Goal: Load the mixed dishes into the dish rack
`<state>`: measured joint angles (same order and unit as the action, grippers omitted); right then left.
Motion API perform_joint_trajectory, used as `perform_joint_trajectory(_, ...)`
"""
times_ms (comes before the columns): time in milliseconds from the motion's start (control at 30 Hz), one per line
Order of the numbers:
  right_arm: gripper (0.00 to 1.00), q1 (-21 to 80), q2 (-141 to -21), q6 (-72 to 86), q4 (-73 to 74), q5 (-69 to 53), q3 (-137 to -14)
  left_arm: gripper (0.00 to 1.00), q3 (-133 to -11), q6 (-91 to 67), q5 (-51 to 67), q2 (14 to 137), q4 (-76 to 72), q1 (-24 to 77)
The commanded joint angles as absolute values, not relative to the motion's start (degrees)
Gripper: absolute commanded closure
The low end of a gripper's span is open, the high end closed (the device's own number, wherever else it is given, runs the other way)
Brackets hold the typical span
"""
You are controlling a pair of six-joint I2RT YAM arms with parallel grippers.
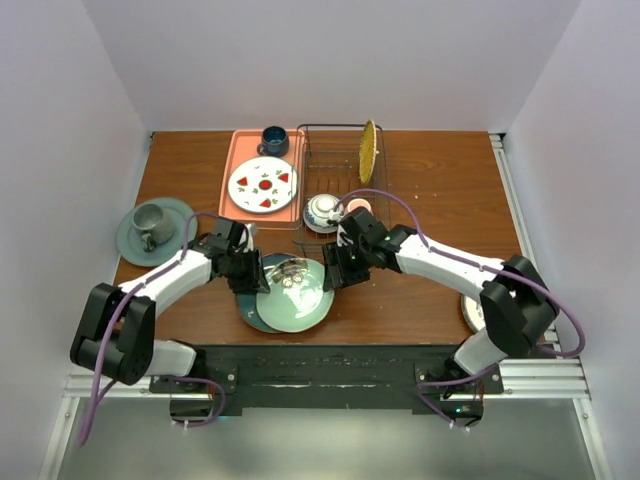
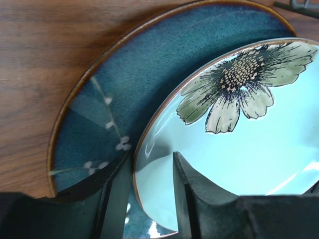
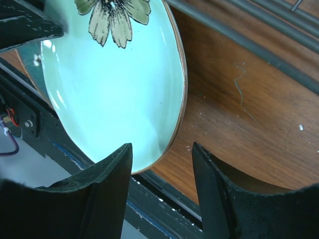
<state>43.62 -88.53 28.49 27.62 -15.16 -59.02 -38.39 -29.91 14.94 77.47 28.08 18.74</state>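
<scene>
A light teal plate with a flower print (image 1: 298, 300) lies tilted over a darker teal plate (image 1: 252, 312) at the table's near middle. My left gripper (image 1: 248, 268) is closing on its left rim; in the left wrist view the gripper (image 2: 152, 154) has one finger under the plate (image 2: 239, 139) and one on its face, above the dark plate (image 2: 139, 74). My right gripper (image 1: 335, 272) is open at the plate's right edge; in the right wrist view the gripper (image 3: 162, 147) has the plate's rim (image 3: 109, 89) just inside its jaws. The dish rack (image 1: 335, 127) holds an upright yellow plate (image 1: 368, 150).
A pink tray (image 1: 240, 215) left of the rack carries a white plate with red marks (image 1: 262, 185) and a dark blue mug (image 1: 274, 140). A blue-and-white bowl (image 1: 323, 210) and a pink mug (image 1: 358, 207) sit before the rack. A grey cup on a saucer (image 1: 155, 228) stands far left.
</scene>
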Motion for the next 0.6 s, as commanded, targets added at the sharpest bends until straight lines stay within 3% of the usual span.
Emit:
perform_joint_trajectory(0,0.44,44.1,-90.5,28.3,25.1,-16.3,-58.7,0.59,-36.7,-28.1,18.7,78.7,27.7,18.4)
perform_joint_trajectory(333,0.42,44.6,-95.0,28.5,21.1,-18.1,-58.0,0.66,-36.6,-26.9,20.3,80.1,27.7,18.4)
perform_joint_trajectory(567,0.53,44.6,-97.0,28.6,20.8,-18.7,-58.5,0.68,-34.8,-26.1,25.5,79.4,24.7,18.5)
